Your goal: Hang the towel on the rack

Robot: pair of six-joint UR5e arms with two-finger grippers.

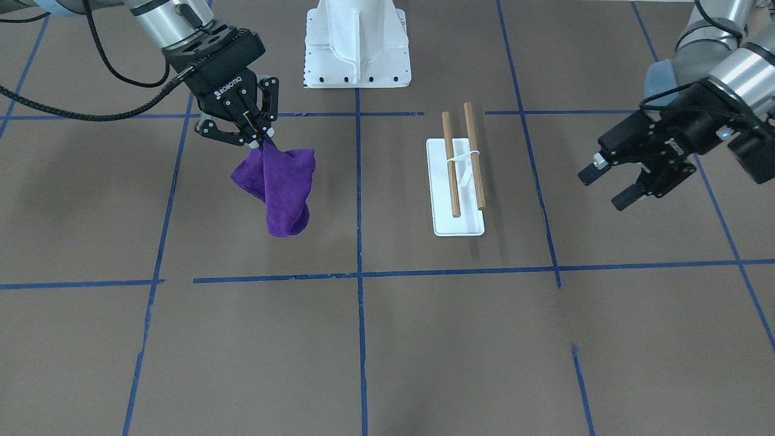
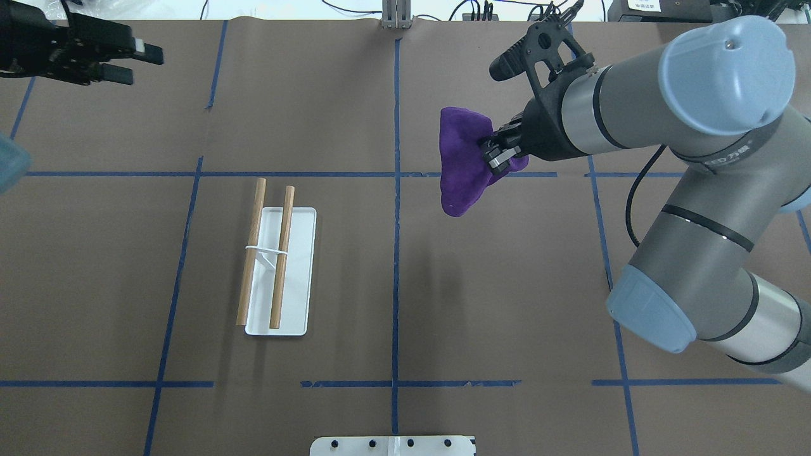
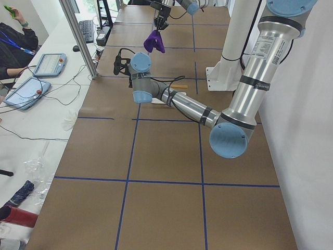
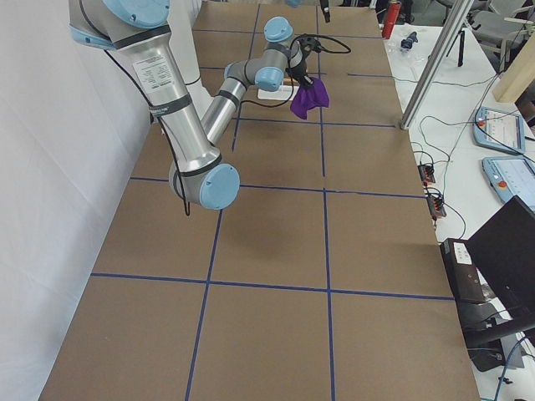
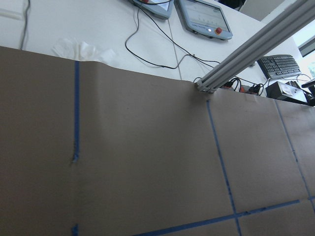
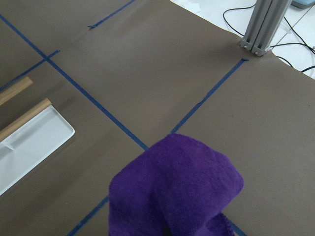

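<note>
Towel (image 1: 281,188) in right gripper (image 1: 263,140) — aloft

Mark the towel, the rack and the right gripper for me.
towel (image 1: 281,188), front-facing view, middle of the hanging purple cloth.
rack (image 2: 298,285), overhead view, bare part of its white base.
right gripper (image 1: 265,138), front-facing view, midway between its fingertips.

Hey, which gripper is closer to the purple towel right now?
Right. The right gripper is shut on the towel, which hangs from it; the left gripper hovers open well away, on the far side of the rack.
</note>
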